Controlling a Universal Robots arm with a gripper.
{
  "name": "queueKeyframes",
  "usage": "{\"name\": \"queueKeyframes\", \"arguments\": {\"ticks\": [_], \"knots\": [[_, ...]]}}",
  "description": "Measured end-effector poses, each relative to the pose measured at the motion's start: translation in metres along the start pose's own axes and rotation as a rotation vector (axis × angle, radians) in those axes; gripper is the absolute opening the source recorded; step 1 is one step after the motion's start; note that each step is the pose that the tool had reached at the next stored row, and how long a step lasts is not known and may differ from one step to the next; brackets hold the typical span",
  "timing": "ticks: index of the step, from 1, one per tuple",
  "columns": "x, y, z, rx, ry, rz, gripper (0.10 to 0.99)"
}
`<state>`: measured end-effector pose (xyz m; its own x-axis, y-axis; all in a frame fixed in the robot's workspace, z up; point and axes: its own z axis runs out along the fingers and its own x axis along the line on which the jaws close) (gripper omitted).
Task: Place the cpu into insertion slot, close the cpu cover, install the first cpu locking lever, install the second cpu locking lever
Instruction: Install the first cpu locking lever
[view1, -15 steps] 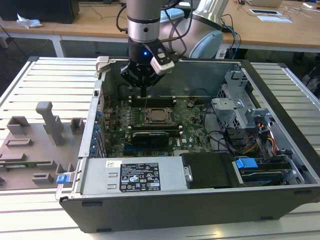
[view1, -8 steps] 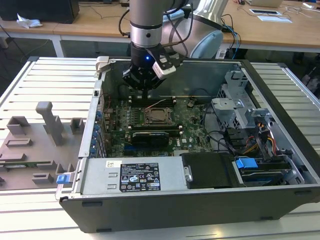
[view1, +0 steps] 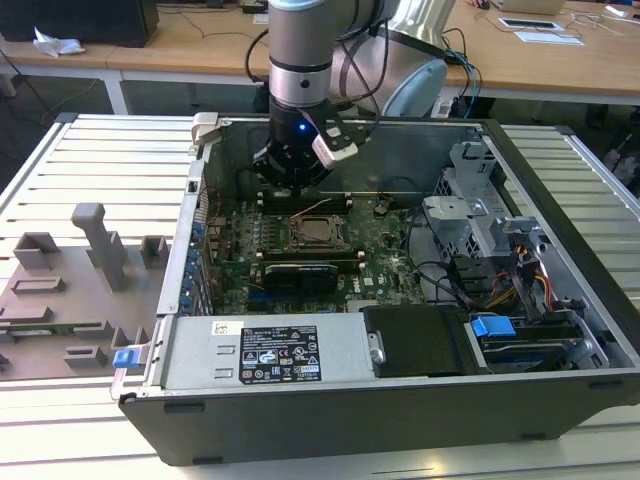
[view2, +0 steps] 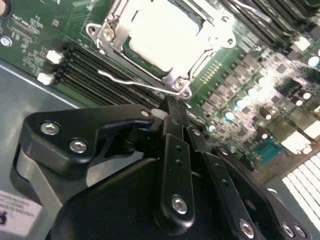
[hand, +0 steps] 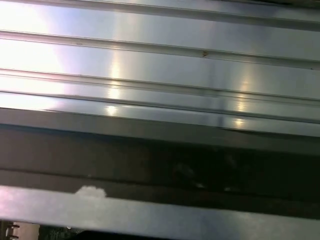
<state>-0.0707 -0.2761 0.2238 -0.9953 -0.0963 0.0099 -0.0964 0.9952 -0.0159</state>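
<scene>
Judging from the second wrist view: small flat square silver-grey cpu (view2: 167, 31) already seated in the square metal-rimmed insertion slot (view2: 120, 47) on the green circuit board (view2: 30, 30), thin silver frame-shaped cpu cover (view2: 112, 31) apparently lying closed around it. One thin bent wire locking lever (view2: 131, 80) apparently not yet latched, just beside the slot. Black end effector (view2: 172, 112) hovering near that lever, fingers pressed together, gripping nothing.

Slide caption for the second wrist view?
End effector beside the cpu cover, cpu seated beneath.

Silver-grey power-supply box (view1: 415, 340), grey fixtures (view1: 100, 245)
</scene>
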Motion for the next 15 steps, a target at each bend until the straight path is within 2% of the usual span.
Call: {"name": "queueKeyframes", "arguments": {"ticks": [7, 12, 15], "knots": [[-0.0089, 0.0003, 0.0049, -0.001, 0.0028, 0.0, 0.106], [-0.0121, 0.0026, 0.007, -0.002, 0.0032, 0.0, 0.106], [-0.0177, 0.0024, 0.0086, -0.002, 0.0046, 0.0, 0.106]]}}
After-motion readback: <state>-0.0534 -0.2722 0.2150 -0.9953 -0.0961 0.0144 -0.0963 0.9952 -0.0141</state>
